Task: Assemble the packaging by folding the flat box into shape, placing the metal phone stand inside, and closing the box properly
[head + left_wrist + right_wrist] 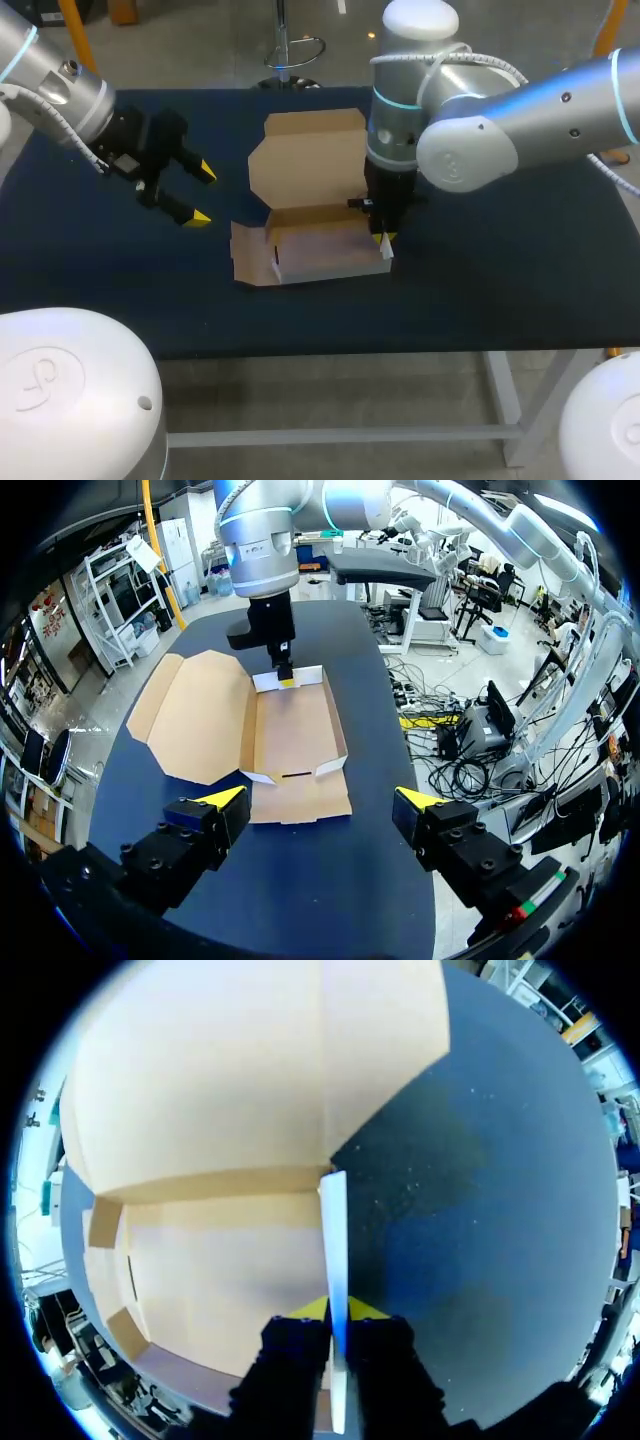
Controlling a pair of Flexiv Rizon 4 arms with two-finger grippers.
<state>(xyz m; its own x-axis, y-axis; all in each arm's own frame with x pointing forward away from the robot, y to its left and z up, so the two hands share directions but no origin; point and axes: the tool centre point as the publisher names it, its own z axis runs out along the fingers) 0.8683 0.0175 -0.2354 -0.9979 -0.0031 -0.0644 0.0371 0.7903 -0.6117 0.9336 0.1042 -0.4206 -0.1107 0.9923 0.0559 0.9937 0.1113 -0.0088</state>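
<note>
Sitting near the middle of a dark blue table [480, 290] is a brown cardboard box [315, 245], partly folded into a shallow tray with low walls standing up. Its lid [305, 160] lies open and flat on the table behind the tray, joined along the back edge. My right arm comes down from above at the tray's right end, and the right gripper [385, 240] has its fingers drawn close together on a thin upright side flap [333, 1240], one yellow tip on each face. The wrist view is very close, so the grip seems firm rather than certain. My left gripper [203, 194] hovers over the table to the left of the box, apart from it, with its fingers spread wide and nothing between them.
</note>
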